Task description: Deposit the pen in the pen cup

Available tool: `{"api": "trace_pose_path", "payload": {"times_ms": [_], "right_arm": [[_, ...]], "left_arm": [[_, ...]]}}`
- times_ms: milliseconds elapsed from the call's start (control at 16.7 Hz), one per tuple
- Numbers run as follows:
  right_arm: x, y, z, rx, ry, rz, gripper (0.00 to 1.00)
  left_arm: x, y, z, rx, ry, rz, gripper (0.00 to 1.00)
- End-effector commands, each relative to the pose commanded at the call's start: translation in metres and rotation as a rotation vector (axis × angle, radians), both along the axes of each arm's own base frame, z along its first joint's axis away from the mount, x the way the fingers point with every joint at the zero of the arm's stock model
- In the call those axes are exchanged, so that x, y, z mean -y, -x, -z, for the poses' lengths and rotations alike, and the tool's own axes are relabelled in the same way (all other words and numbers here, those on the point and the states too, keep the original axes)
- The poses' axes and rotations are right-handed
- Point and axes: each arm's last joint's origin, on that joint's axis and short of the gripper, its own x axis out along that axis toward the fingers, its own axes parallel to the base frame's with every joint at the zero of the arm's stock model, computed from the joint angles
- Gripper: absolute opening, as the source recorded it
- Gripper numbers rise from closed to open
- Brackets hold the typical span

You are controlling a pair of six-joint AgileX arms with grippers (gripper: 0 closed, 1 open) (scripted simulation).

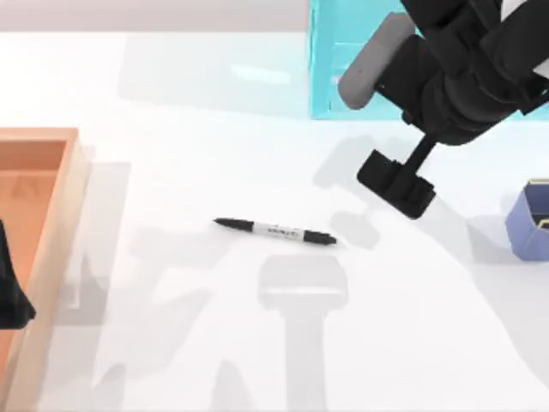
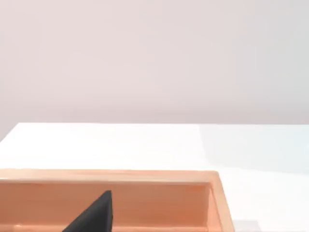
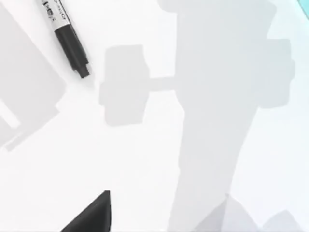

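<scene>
The pen [image 1: 274, 232] lies flat near the middle of the white table, with black ends and a pale barrel bearing dark print. Its black end [image 3: 72, 48] also appears in the right wrist view. The pen cup [image 1: 530, 225], a small periwinkle-blue box with a yellowish rim, stands at the table's right edge, partly cut off. My right gripper [image 1: 396, 183] hangs above the table to the right of the pen and beyond it, apart from both pen and cup. My left gripper [image 1: 10, 287] sits parked at the far left over the wooden tray.
An orange-brown wooden tray [image 1: 51, 215] occupies the left side, and its far wall [image 2: 145, 193] shows in the left wrist view. A large turquoise shelf unit [image 1: 343, 60] stands at the back, partly behind my right arm. Bare table lies between the pen and the cup.
</scene>
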Motion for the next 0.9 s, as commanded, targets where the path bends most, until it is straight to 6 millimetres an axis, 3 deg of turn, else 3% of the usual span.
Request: {"api": "trace_pose_path", "payload": {"times_ms": [240, 420, 660, 900], "right_arm": [[-0.073, -0.038, 0.059, -0.223, 0.195, -0.177, 1.00], [-0.109, -0.050, 0.091, -0.300, 0.257, -0.269, 1.00], [-0.134, -0.056, 0.102, -0.308, 0.265, -0.338, 1.00], [-0.139, -0.057, 0.097, -0.290, 0.254, -0.351, 1.00]], "left_arm": [[0.000, 0.000, 0.000, 0.000, 0.000, 0.000, 1.00], [0.000, 0.000, 0.000, 0.000, 0.000, 0.000, 1.00], [0.000, 0.000, 0.000, 0.000, 0.000, 0.000, 1.00], [0.000, 0.000, 0.000, 0.000, 0.000, 0.000, 1.00]]}}
